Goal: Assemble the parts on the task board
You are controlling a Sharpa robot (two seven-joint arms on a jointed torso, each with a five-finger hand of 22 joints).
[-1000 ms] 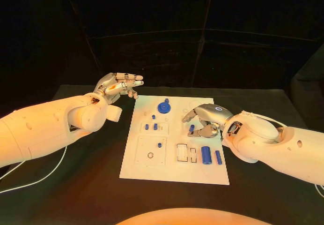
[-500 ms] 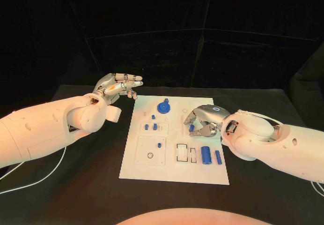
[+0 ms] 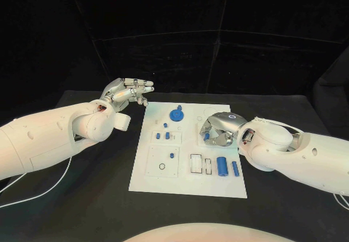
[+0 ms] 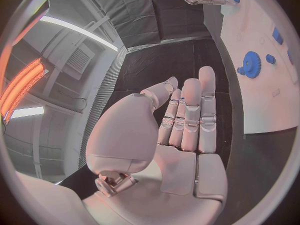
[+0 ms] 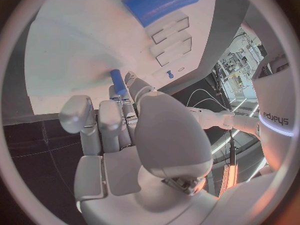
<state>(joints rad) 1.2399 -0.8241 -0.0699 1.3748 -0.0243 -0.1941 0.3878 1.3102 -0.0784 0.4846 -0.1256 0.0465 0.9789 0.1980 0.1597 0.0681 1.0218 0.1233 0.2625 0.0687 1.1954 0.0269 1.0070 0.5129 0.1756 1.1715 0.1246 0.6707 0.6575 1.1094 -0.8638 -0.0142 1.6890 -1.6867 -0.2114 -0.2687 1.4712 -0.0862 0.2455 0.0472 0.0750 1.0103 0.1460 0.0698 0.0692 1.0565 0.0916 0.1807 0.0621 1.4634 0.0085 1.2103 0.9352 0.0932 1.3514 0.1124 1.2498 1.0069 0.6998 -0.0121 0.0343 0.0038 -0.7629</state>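
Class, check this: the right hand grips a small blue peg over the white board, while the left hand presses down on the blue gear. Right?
Not quite. The left hand is raised beside the task board, holding nothing, apart from the blue gear, as the head view shows. The right hand does grip a blue peg.

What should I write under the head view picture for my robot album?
Right hand holds a blue peg over the white board; left hand waits open.
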